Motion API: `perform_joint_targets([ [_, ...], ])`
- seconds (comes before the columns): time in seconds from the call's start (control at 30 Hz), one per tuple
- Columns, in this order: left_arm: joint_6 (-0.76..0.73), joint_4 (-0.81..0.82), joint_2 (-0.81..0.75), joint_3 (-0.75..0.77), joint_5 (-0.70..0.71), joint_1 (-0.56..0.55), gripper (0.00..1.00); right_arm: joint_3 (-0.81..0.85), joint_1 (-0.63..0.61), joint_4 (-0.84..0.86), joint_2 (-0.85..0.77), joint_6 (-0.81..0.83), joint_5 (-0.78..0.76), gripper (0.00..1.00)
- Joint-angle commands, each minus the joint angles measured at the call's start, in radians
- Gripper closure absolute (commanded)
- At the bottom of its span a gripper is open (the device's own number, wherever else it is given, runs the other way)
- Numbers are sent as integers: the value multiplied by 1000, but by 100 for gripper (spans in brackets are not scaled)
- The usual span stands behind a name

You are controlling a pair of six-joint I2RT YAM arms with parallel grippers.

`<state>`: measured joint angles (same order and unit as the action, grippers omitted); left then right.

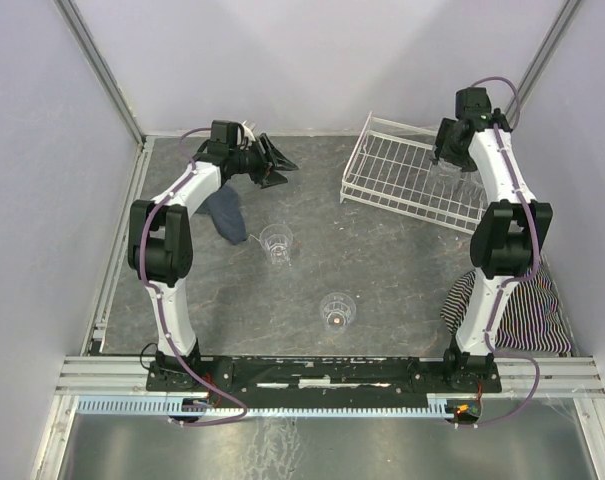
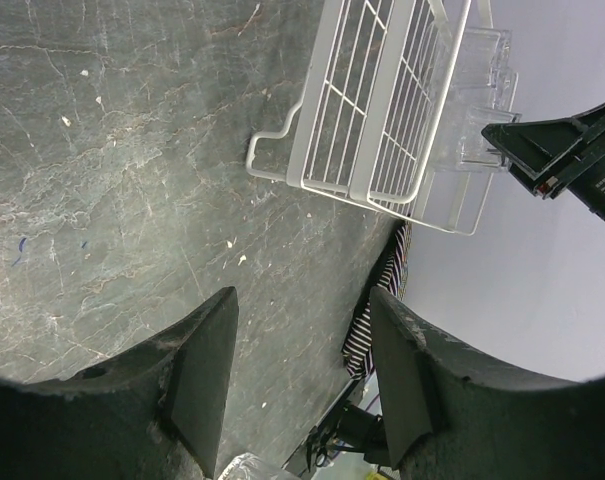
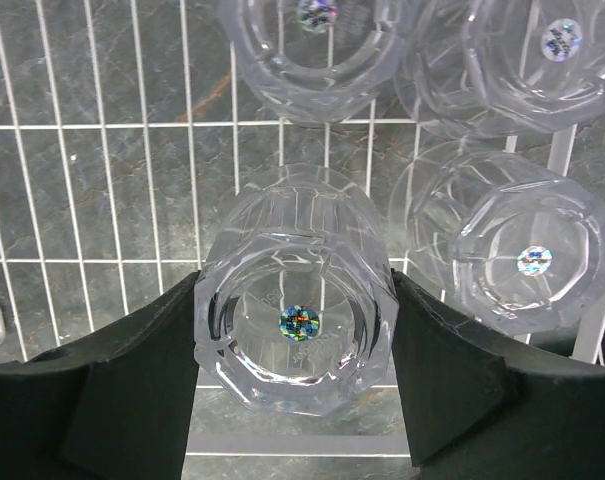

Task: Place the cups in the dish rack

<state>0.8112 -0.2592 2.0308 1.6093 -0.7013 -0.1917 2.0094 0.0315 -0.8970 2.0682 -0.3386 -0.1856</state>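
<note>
Cup (image 3: 297,250) sticker (image 3: 298,321), lettering apparently illegible

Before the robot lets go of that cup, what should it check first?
1. The right gripper holds the cup by both sides: ok.
2. The cup is over the rack: ok.
3. The cup rests on the wires: cannot tell.
4. The cup is clear of the three racked cups: cannot tell; one sits very close.
5. The left gripper is open and empty: ok.
6. Every cup is loaded: not ok; two table cups are not in the rack.
</note>
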Motion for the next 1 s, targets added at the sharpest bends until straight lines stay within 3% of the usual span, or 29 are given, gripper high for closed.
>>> perform_joint_targets([
  [0.0,-20,31,2,32,-20,4,38,1,21,63,-55,12,-12,94],
  [0.97,-13,24,3,46,-11,3,38,-12,35,90,35,1,40,94],
])
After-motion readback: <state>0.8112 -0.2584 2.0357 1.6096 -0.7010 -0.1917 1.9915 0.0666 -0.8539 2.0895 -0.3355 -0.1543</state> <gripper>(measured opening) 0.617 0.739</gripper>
